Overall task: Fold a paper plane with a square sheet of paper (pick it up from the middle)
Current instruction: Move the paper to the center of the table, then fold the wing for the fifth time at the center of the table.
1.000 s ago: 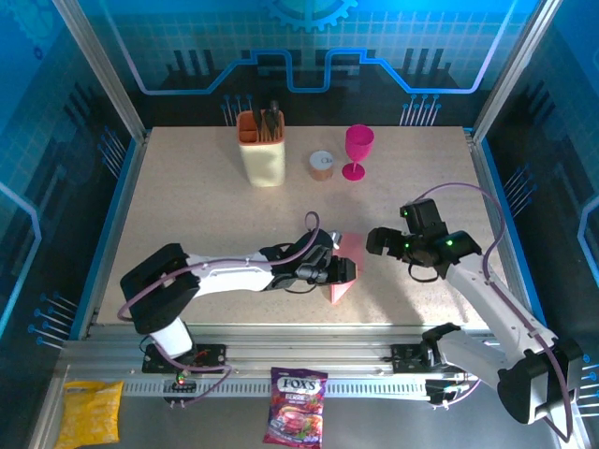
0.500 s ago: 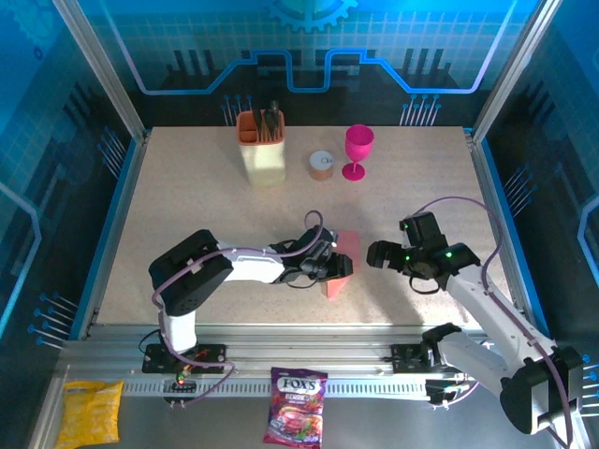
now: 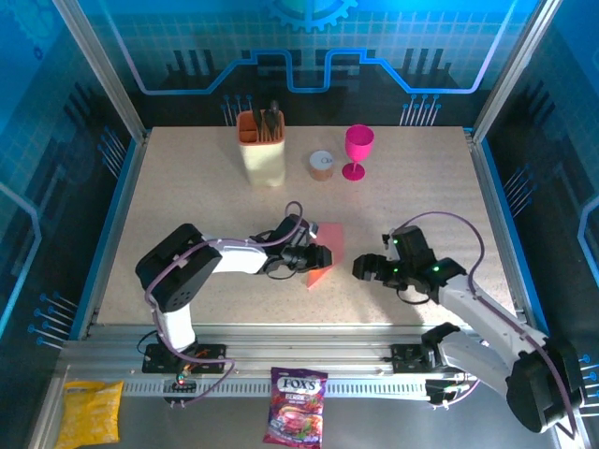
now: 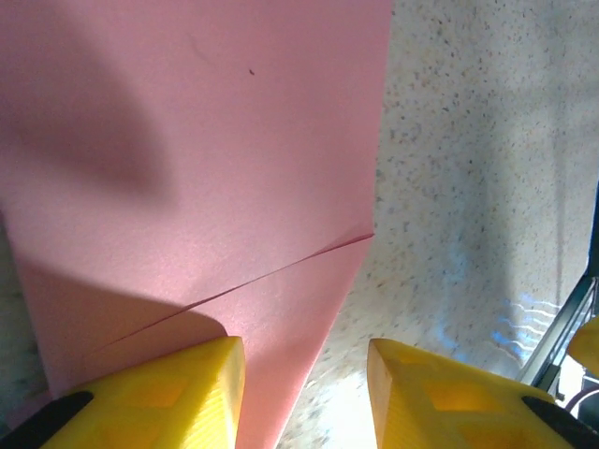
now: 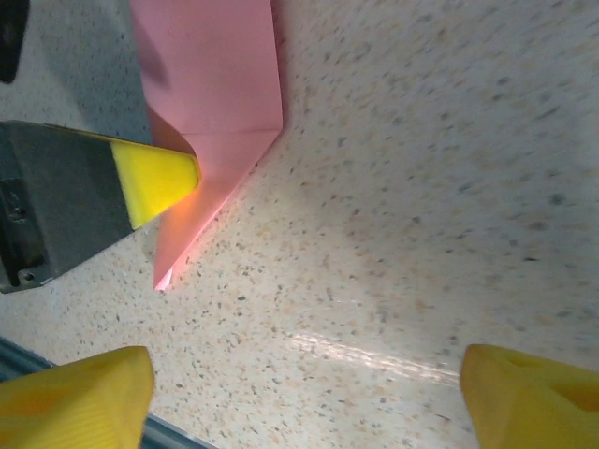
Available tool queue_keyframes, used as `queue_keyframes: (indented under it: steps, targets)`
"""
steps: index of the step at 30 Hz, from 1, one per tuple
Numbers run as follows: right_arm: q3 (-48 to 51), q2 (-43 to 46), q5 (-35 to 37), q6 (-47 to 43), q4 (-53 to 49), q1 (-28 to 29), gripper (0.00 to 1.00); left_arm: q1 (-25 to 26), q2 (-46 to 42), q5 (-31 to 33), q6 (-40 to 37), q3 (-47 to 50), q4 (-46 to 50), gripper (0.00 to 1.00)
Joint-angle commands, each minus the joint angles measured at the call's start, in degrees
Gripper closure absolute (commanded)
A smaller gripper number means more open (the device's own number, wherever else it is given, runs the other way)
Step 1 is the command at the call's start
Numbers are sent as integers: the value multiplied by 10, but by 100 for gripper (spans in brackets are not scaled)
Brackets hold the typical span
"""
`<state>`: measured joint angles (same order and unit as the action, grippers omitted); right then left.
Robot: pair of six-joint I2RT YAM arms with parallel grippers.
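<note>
**Left finger pins the part-folded sheet; right claw waits open beside it**

Left: we see the left gripper (image 3: 313,258) reaching in low across the table (image 3: 187,206), jaws part-way apart and closed on nothing. In the left wrist view one of its fingers (image 4: 159,388) sits on top of the pink sheet of paper (image 4: 206,140). The other hangs over bare table past the paper's edge. We judge this a hold-down, not a pinch: the finger weights the layers so the fold neither springs up nor slides.

Centre: the sheet lies flat near the table's middle, partly folded. A slanted crease crosses it and its near end narrows to a point. It is under the left gripper's tip, touching it.

Right: the right gripper (image 3: 361,269) hovers low just beside the sheet, on its right and apart from it, jaws spread wide and empty. From its own wrist view the paper lies ahead and to the left, with bare table between the fingertips. We reckon it is placed to take the next edge.
</note>
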<state>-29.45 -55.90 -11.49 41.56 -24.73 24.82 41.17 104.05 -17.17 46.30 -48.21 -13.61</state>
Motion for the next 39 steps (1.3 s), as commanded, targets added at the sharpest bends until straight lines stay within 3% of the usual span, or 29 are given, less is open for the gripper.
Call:
queue_keyframes:
  steps: [1,7,14,39]
  targets:
    - [2,-32,-19,33,83,28,22,-12,-35,-46,-51,26,25,60]
    - [-9,-88,-7,54,142,55,30,-20,-83,-67,-43,48,-5,58]
    - [-23,-146,2,67,180,75,34,-46,-72,-68,-24,60,-35,58]
    - [-81,-305,-39,70,268,74,38,-87,-35,-88,-35,73,-58,61]
